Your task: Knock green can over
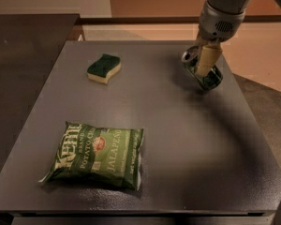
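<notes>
The green can [210, 77] is at the far right of the dark grey table [178, 139]. It leans steeply to the left, its silver top rim [190, 54] pointing left and away, its base still near the table. My gripper [206, 62] comes down from the upper right and its pale finger [208, 59] lies against the can's upper side, covering part of it.
A green-and-cream sponge [104, 68] lies at the far left-middle of the table. A flat green chip bag [96, 154] lies near the front left. The table's right edge runs just right of the can. A darker counter [23, 55] stands to the left.
</notes>
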You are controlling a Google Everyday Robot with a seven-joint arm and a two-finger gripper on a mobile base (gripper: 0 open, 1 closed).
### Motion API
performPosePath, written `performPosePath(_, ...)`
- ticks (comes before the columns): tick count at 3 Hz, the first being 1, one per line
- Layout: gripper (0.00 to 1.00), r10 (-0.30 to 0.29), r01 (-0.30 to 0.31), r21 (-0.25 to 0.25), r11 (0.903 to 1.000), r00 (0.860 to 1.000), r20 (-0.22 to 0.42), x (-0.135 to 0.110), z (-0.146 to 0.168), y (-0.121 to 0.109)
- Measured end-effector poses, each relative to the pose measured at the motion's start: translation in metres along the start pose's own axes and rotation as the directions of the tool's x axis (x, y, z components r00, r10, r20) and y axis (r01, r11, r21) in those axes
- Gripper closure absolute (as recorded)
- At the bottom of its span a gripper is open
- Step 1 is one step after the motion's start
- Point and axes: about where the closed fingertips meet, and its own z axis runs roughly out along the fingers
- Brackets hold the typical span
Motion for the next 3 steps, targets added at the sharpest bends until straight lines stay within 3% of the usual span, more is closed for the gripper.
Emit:
performPosePath(2, 0.35, -0.070, 0.067, -0.043, 0.9968, 0.994, -0.079, -0.012, 0.025, 0.006)
performPosePath(3, 0.12, -0.069, 0.068, -0.019, 0.9975, 0.995, -0.067, -0.016, 0.027, -0.001)
